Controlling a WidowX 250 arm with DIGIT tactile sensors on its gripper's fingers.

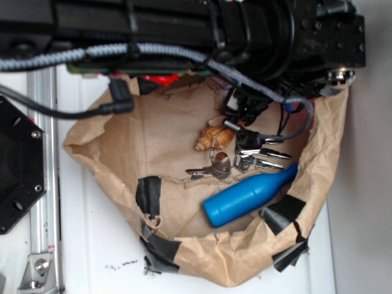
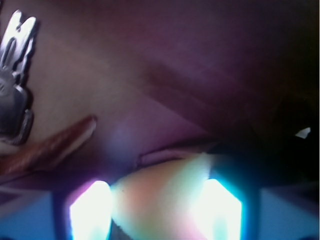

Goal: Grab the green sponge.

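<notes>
Gripper [image 2: 157, 212]: fingers [image 2: 90, 212] close beside a pale rounded object; grip uncertain.
Keys [image 1: 257, 153]: beside blue bottle [image 1: 248, 197].
Shell [image 1: 214, 138]: in paper bag [image 1: 239, 257].

The robot arm [image 1: 202, 27] is matte black and boxy, with small silver screws. A grey braided cable [image 1: 184, 55] runs along it; a thinner black cable [image 1: 73, 110] ends in a right-angle plug.

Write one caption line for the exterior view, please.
Paper bag holding a blue bottle, keys and a seashell beneath the robot arm.
</notes>
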